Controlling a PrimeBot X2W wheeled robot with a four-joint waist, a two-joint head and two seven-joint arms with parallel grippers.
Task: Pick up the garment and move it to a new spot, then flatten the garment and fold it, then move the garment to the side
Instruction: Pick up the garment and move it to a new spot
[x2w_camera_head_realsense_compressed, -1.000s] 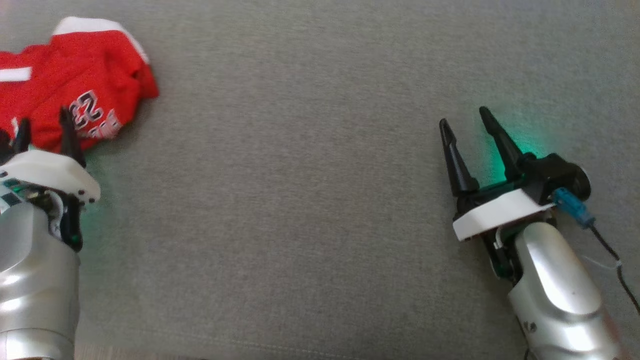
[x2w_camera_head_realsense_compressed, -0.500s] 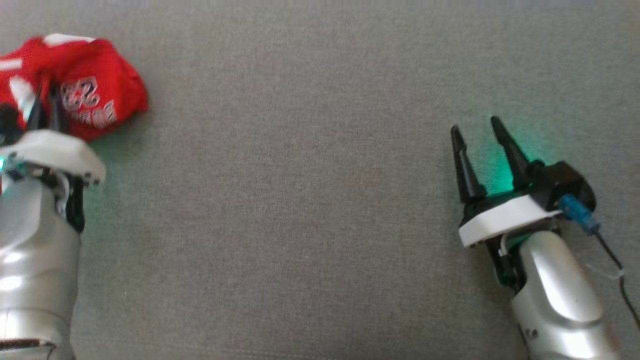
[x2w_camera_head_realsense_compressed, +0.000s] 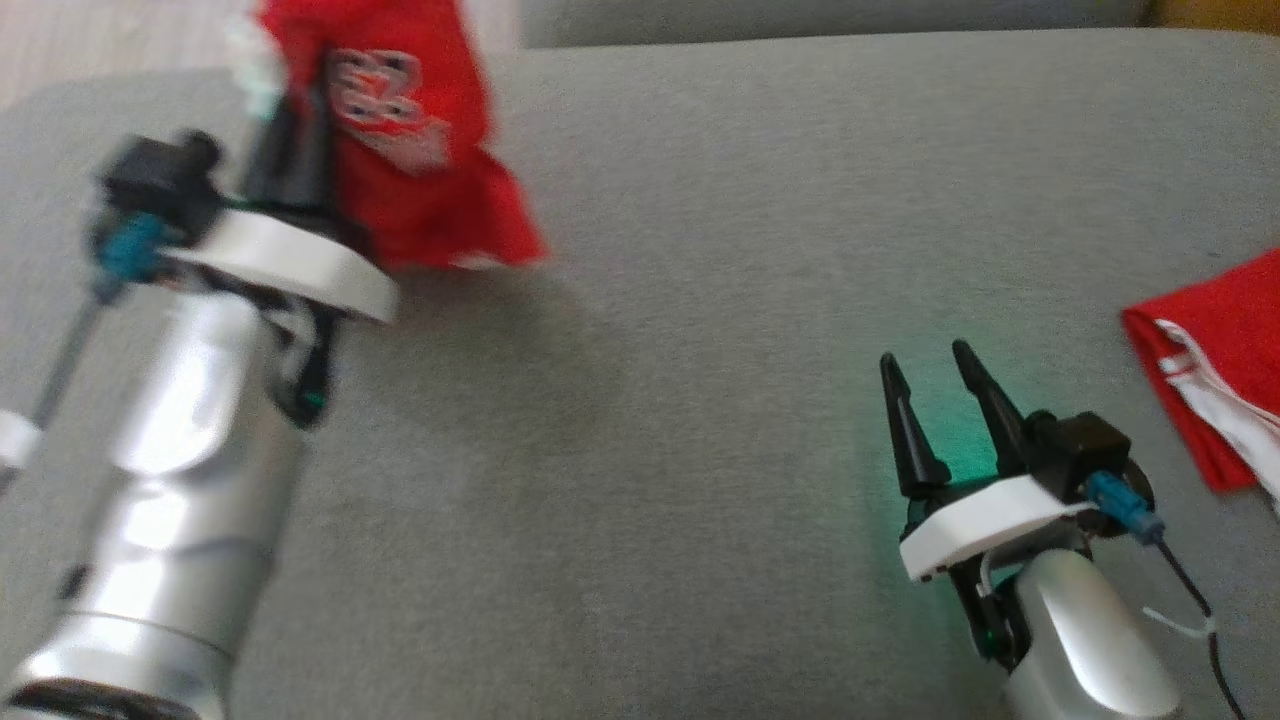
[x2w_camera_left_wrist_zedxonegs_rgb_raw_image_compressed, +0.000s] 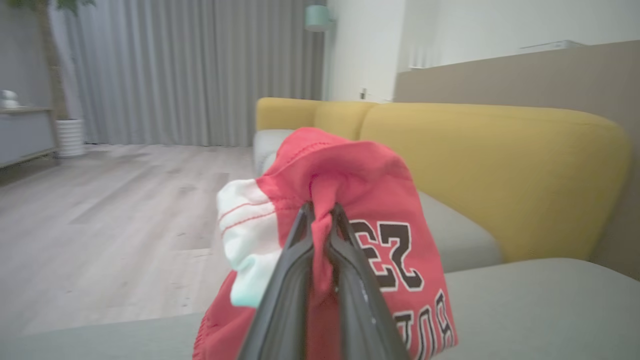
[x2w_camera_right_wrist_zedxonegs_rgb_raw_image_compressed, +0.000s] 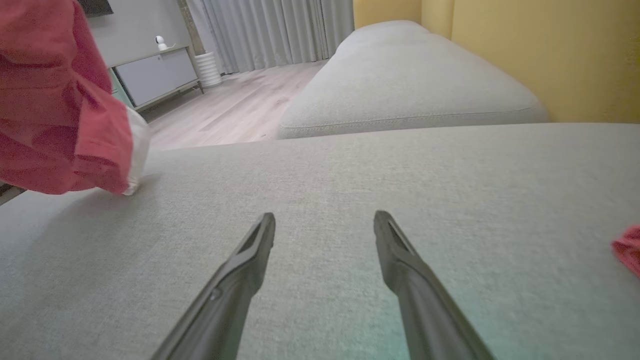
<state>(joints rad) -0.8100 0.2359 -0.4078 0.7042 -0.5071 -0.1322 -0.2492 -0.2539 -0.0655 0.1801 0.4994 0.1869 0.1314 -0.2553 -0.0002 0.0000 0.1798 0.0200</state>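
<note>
One grip: left claw (x2w_camera_left_wrist_zedxonegs_rgb_raw_image_compressed: 321, 210) pinches the garment (x2w_camera_left_wrist_zedxonegs_rgb_raw_image_compressed: 350, 165); right claw (x2w_camera_right_wrist_zedxonegs_rgb_raw_image_compressed: 325, 216) wide.
Carry: I'd lift it clear of the couch (x2w_camera_head_realsense_compressed: 700, 300).

Head camera looks down on the grey fabric sofa seat (x2w_camera_head_realsense_compressed: 700, 250); wrist cameras skim low across it, sharing the red printed garment.

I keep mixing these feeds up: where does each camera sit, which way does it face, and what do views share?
Head view: on the head, looking down at the grey cushion; left forearm and right forearm show, left jaws shut on the red garment, right jaws open.
Left wrist view: on the left wrist, facing the yellow sofa back past its jaws.
Right wrist view: on the right wrist, facing curtains across the cushion, between its jaws.
Shared: all show the garment.
</note>
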